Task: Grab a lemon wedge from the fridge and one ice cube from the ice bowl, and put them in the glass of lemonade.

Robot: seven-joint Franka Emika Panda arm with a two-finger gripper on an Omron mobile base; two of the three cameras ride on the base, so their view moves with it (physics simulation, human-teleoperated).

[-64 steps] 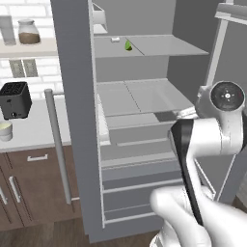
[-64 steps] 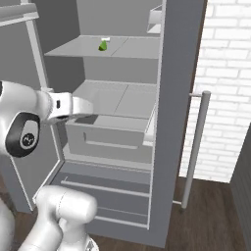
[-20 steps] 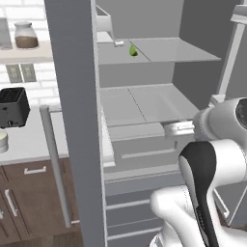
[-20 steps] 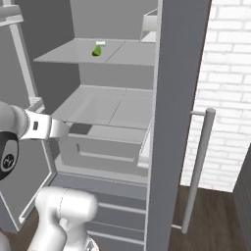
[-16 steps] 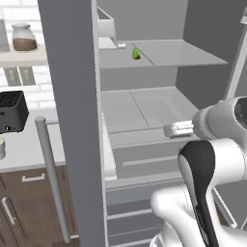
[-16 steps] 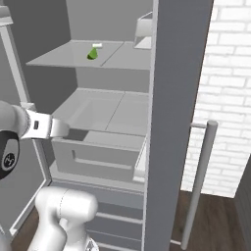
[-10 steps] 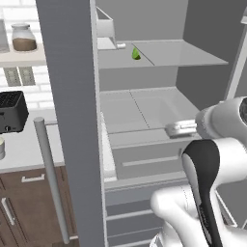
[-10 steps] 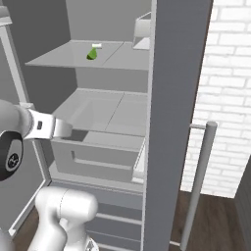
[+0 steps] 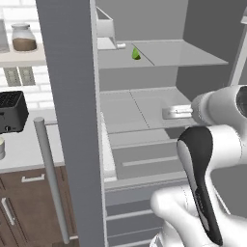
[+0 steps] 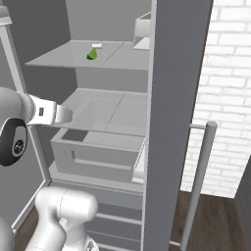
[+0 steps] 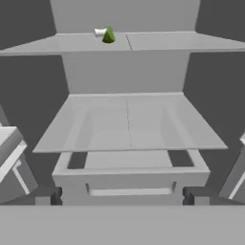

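The grey fridge [image 9: 67, 96] stands open, its door edge [image 10: 176, 98] near me. A tiny yellow-green lemon wedge [image 9: 136, 54] sits on the upper shelf, toward the back [image 10: 92, 53]. My gripper [image 9: 167, 113] reaches in at the level of the middle shelf, well below the wedge and nearer to me [image 10: 66, 116]. In the hand view the wedge [image 11: 108, 35] is high up and left of centre. The gripper [image 11: 122, 196] is open, its fingertips [image 11: 45, 195] set wide with nothing between them. The ice cube and ice bowl are out of view; the edge of the glass of lemonade shows on the counter at the far left.
A clear bin [image 9: 106, 29] is mounted on the fridge door. A grey drawer [image 10: 98, 157] sits under the middle shelf. A black toaster [image 9: 10, 112] and a jar [image 9: 24, 38] are left of the fridge, over brown cabinets [image 9: 29, 202]. White brick wall [image 10: 225, 73] lies right.
The whole picture shifted as the base drove a little closer to the fridge about a second ago. Since half a second ago the arm and gripper have moved up. The jaws stay open.
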